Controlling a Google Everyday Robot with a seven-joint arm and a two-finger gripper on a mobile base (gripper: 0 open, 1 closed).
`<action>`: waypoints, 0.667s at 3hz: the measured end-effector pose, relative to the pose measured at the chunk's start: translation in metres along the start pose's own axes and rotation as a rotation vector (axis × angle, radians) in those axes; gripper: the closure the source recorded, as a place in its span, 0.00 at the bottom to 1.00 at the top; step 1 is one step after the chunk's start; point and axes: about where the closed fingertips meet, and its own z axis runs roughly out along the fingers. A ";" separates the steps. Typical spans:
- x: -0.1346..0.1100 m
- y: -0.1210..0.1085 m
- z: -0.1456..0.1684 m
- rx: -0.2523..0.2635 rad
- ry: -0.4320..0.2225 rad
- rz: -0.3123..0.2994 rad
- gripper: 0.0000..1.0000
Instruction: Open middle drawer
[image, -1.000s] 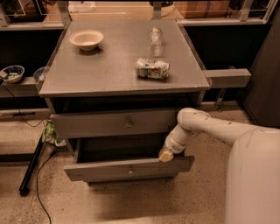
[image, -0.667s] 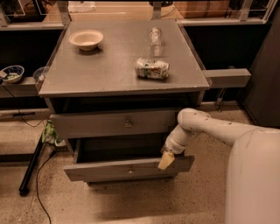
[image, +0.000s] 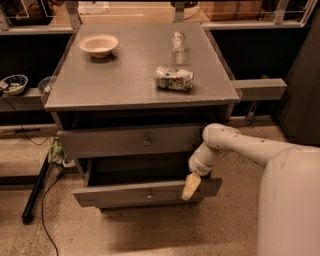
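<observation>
The middle drawer (image: 115, 195) is sitting partly out below the surface (image: 130, 75), and my end effector (image: 191, 186) is resting at its front's right end; I cannot tell whether it is gripping. The drawer is already out.

Tool (image: 190, 186) at middle drawer (image: 125, 195), right — perhaps touching

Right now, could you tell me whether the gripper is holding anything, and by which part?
It cannot be told: the gripper sits at the top edge of the front of the open middle drawer, right of its knob.
</observation>
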 end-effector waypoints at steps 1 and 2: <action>0.014 -0.017 0.019 -0.012 0.025 0.061 0.00; 0.029 -0.026 0.038 -0.045 0.027 0.105 0.00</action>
